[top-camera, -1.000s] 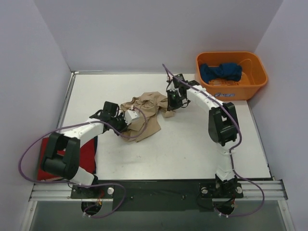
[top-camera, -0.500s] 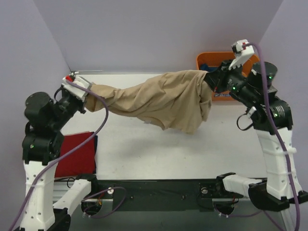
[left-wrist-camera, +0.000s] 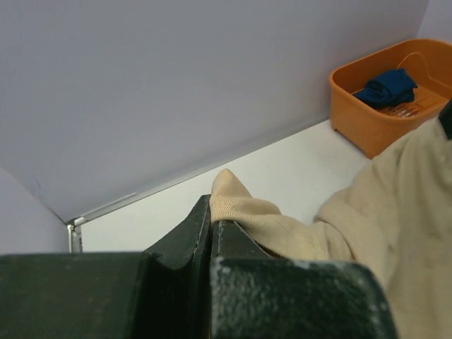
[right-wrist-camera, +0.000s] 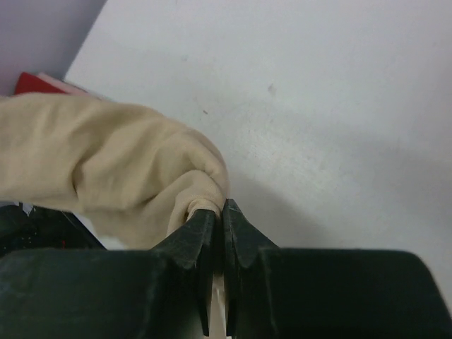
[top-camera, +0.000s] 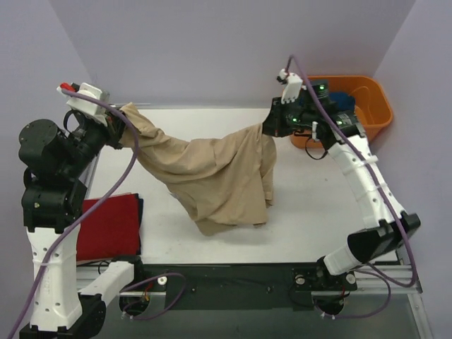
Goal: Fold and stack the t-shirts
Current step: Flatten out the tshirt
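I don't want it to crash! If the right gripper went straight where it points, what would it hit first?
Past the tan t-shirt pinched in the right gripper, probably the bare white table, though depth is hard to judge.

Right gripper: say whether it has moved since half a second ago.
Yes. The right gripper moved left, off the bin and out over the table, carrying the tan shirt.
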Robot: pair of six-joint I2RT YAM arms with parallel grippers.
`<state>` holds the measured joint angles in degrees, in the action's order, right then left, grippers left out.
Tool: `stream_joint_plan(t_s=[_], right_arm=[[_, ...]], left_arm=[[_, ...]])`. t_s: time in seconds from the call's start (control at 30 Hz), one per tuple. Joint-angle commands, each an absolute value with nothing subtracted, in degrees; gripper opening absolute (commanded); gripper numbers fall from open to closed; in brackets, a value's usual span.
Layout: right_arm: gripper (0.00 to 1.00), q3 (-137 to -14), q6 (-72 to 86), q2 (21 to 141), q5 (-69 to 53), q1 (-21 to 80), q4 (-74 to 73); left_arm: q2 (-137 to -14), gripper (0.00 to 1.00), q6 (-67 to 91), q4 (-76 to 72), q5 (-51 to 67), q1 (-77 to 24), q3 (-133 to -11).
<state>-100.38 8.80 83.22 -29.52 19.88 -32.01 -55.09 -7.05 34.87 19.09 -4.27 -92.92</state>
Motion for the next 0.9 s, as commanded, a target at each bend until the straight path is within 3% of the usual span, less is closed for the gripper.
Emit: stream_joint_plan(t_s=[0.0, 0.2, 0.43, 0.57, 0.6, 0.63, 0.67, 0.7, 0.73, 0.87], right_arm=[[0.0, -98.7, 9.49, 86.3, -28.58, 22.32, -32.78], [0.0, -104.93, 5.98, 87.97, -21.55, 22.24, -32.61], [0.0, -124.18, 1.76, 105.87, -18.8, 21.88, -24.46], [0.0, -132.09, 5.09, 116.77, -19.69, 21.88, -19.08], [0.1, -133.67, 6.4, 118.2, -19.69, 21.8, -17.25], [0.32, -134.03, 7.02, 120.56, -20.64, 21.8, -16.44], [0.69, -134.73, 7.81, 121.72, -21.52, 21.71, -15.39], [0.83, -135.17, 8.08, 123.29, -22.93, 21.71, -15.47], [1.0, -135.61, 8.61, 124.01, -22.94, 21.8, -16.43], [1.0, -133.34, 8.35, 123.67, -20.49, 21.8, -21.69]], left_arm=[[-55.81, 0.0, -0.36, 26.81, 21.36, -3.78, -96.77], [-57.22, 0.0, 2.81, 30.13, 24.51, -3.87, -92.03], [-54.94, 0.0, 4.39, 32.45, 48.46, -6.15, -74.66], [-56.06, 0.0, 0.39, 25.58, 48.08, -20.17, -66.89], [-56.6, 0.0, -1.48, 24.71, 50.77, -21.52, -65.75], [-57.91, 0.15, -1.06, 22.44, 52.37, -21.97, -64.79], [-58.62, 0.44, -0.88, 21.8, 53.77, -21.97, -63.73], [-59.84, 0.6, -2.18, 21.88, 53.7, -21.8, -63.81], [-60.2, 0.9, -3.07, 22.23, 53.27, -21.54, -64.33], [-61.88, 0.91, -4.57, 24.0, 53.27, -15.92, -65.48]])
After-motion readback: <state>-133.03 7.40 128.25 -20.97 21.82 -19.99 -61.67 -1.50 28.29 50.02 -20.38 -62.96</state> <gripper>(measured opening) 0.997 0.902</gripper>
